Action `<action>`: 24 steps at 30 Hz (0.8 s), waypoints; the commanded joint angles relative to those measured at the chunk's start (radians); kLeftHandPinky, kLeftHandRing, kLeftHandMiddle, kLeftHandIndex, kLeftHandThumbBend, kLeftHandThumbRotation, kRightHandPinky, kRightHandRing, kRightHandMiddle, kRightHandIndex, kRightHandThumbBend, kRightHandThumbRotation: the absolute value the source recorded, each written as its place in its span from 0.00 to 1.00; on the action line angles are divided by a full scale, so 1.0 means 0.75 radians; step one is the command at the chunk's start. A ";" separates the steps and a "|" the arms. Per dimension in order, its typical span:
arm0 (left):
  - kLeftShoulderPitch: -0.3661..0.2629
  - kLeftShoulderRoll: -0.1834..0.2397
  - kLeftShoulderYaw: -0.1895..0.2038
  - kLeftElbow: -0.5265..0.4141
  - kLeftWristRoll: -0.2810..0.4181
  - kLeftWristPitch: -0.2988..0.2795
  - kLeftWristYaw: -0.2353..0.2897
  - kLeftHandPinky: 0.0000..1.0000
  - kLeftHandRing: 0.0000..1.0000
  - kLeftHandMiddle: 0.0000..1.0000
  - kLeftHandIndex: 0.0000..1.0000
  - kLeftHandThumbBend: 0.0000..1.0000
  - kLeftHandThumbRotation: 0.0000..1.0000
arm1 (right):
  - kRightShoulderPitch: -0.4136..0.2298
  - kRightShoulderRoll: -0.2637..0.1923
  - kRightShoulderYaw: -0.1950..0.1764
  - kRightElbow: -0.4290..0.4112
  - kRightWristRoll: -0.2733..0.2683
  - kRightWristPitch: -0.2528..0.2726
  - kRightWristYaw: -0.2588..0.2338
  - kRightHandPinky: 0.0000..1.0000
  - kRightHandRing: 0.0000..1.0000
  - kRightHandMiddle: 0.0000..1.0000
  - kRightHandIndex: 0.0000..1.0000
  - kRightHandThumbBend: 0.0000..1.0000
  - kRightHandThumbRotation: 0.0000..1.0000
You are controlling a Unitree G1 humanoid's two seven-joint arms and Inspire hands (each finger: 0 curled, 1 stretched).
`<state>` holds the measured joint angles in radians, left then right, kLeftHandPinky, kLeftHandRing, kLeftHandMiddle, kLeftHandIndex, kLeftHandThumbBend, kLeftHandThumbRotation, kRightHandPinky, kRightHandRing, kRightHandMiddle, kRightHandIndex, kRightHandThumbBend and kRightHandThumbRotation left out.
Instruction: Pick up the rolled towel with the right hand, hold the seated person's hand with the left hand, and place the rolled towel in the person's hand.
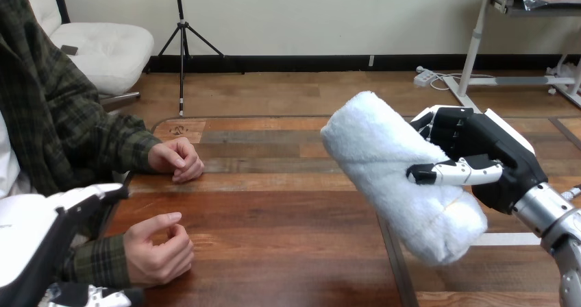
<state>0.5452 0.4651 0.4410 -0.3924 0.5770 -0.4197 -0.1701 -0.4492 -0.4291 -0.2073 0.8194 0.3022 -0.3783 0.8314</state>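
Note:
The rolled white towel (390,170) hangs tilted above the right half of the wooden table (274,211). My right hand (497,163) is shut on it, thumb across its front and fingers behind it. The person sits at the left. The person's nearer hand (161,249) rests on the table, loosely curled and holding nothing. The person's farther hand (177,160) lies closed on the table further back. My left hand (41,231) is open at the bottom left, above the plaid sleeve of the nearer forearm. It does not grip that forearm.
A dark seam (394,259) runs across the tabletop below the towel. Bare wood lies between the person's hands and the towel.

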 commanded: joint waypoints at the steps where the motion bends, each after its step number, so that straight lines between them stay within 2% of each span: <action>1: -0.082 0.079 -0.014 0.072 0.026 0.016 0.008 0.67 0.77 0.79 0.79 1.00 0.22 | -0.036 -0.021 -0.045 -0.129 0.063 0.001 0.028 0.27 0.31 0.40 0.45 0.89 0.00; 8: -0.123 0.127 -0.040 0.203 0.069 -0.017 0.060 0.68 0.77 0.79 0.79 1.00 0.22 | 0.004 -0.035 -0.048 -0.227 0.085 0.042 0.032 0.26 0.31 0.40 0.46 0.88 0.00; 14: -0.151 0.178 -0.069 0.303 0.130 -0.016 0.096 0.70 0.78 0.79 0.80 1.00 0.23 | 0.031 -0.038 -0.057 -0.290 0.108 0.043 0.047 0.26 0.30 0.40 0.46 0.88 0.00; 20: -0.189 0.230 -0.108 0.426 0.175 -0.032 0.150 0.71 0.78 0.79 0.80 1.00 0.23 | 0.064 -0.046 -0.059 -0.366 0.109 0.042 0.032 0.25 0.30 0.39 0.46 0.88 0.00; 24: -0.210 0.269 -0.141 0.493 0.214 -0.017 0.163 0.72 0.78 0.79 0.80 1.00 0.26 | 0.087 -0.055 -0.062 -0.422 0.109 0.057 0.020 0.24 0.30 0.39 0.46 0.89 0.00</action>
<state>0.4551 0.6035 0.3675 -0.0803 0.7130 -0.4257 -0.0829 -0.3631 -0.4400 -0.2135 0.6007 0.3522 -0.3395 0.8631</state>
